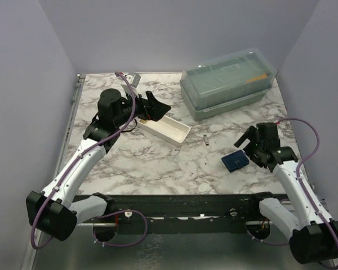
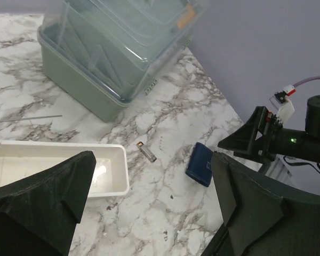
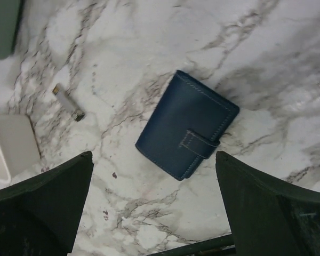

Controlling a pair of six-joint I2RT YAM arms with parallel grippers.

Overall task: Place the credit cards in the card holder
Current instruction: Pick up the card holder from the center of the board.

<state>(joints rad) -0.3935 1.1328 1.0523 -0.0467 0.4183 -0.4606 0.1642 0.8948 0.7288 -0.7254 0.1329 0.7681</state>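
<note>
My right claw hangs wide open just above the small navy-blue leather card holder and grasps nothing. The holder lies flat and alone on the white marble table, between the two fingers as my wrist camera sees it. It is folded shut, and its little strap is closed over the edge. My left claw is also wide open and empty. It stands over the far end of the long white plastic tray on the other side of the table, well apart from the holder. A small orange-tan patch shows in the tray just under this claw. I judge this to be the credit cards, but most of them are hidden, and I cannot tell how many there are. A small flat silver-grey USB stick lies between the tray and the holder, and a large translucent green box with a lid stands at the back. I think the task is only at its beginning, because no card is lifted and the holder is not opened. The next move calls for the strap to be released and the holder unfolded. For that the right claw must come down with care, because the holder is thin and may slide on the smooth marble. The left claw must pinch one thin card by its edge against the tray wall.
</note>
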